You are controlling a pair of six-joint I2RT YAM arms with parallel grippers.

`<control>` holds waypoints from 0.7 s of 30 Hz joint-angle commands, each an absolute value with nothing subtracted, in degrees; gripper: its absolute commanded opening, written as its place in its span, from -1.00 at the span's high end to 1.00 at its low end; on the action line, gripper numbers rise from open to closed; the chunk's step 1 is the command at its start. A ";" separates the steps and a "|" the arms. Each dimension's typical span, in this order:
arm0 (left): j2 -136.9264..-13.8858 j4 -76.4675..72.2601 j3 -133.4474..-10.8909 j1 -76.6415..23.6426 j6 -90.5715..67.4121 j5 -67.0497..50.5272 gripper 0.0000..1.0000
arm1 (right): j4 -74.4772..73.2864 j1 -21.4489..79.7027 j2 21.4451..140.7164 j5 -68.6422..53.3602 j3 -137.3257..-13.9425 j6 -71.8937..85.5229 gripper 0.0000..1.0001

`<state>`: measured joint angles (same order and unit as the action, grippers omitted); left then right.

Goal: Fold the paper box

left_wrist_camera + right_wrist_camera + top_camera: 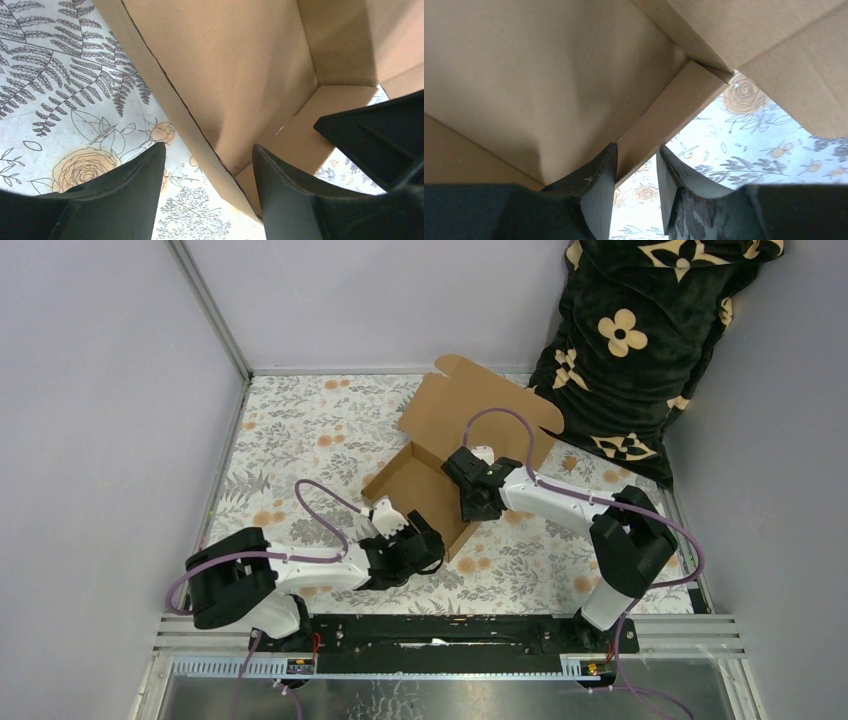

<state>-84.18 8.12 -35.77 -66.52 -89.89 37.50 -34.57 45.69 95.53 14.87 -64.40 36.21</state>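
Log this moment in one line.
box: part-folded | left pincer: open, astride wall | right pincer: astride wall edge

a floral-print cloth (300, 430) covers the tabletop; a black blanket (640, 350) with cream flower shapes is bunched in the far right corner.

The paper box (440, 475) is sitting mid-table on the tablecloth (300, 430), its lid flap rising behind it. My left gripper (418, 540) is straddling its near wall, my right gripper (470, 502) is straddling its right wall. A blanket (630, 350) is standing in the far right corner.
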 commanded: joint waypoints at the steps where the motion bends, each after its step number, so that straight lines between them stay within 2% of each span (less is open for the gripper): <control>1: -80.50 11.36 -37.77 -66.96 -89.31 42.55 -0.42 | -38.18 46.10 96.62 22.93 -70.61 30.56 0.20; 9: -72.74 13.91 -39.15 -66.97 -85.02 44.59 -0.45 | -37.69 46.14 100.11 30.39 -75.12 15.52 0.18; 14: -69.19 15.12 -39.50 -66.97 -83.25 45.14 -0.44 | -36.69 45.23 101.86 29.99 -75.68 11.82 0.23; 21: -62.68 19.94 -39.68 -66.92 -78.86 51.95 -0.47 | -35.90 44.49 97.32 23.81 -74.12 16.47 -0.13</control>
<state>-66.11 15.86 -38.24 -66.72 -83.33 44.34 -36.71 44.93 101.51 25.76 -73.34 14.87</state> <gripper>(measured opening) 0.729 0.533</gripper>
